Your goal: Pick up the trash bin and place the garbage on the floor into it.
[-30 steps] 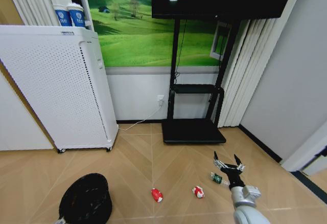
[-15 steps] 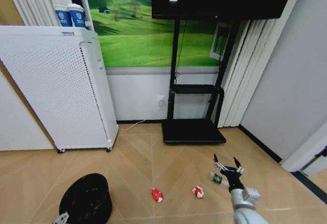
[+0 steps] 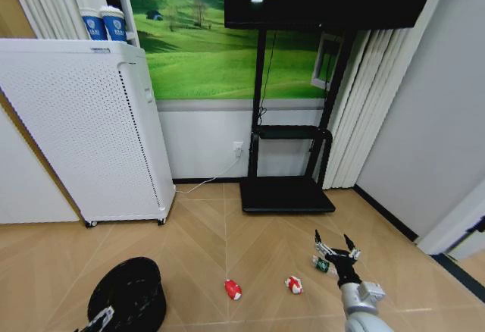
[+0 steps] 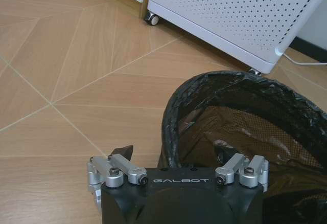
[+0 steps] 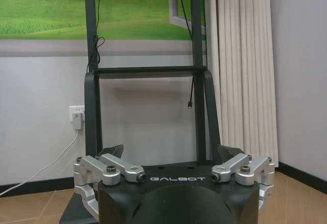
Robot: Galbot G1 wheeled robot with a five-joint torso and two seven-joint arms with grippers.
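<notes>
The trash bin, black and round with a bag liner, stands on the floor at the lower left. My left gripper is at its near rim. In the left wrist view the left gripper is open, one finger outside the trash bin wall and the other inside, with the rim between them. The garbage lies on the floor: two red-and-white pieces and a clear plastic bottle with a green label. My right gripper is open and level, well above the bottle; the right gripper holds nothing.
A white perforated cabinet on wheels stands behind the bin, with blue-and-white cups above it. A black TV stand base sits by the back wall, and a cord runs along the floor. Curtains hang at the right.
My left gripper has come into the head view at the bin's near rim. My right gripper has sunk a little and drifted left toward the green-labelled bottle.
</notes>
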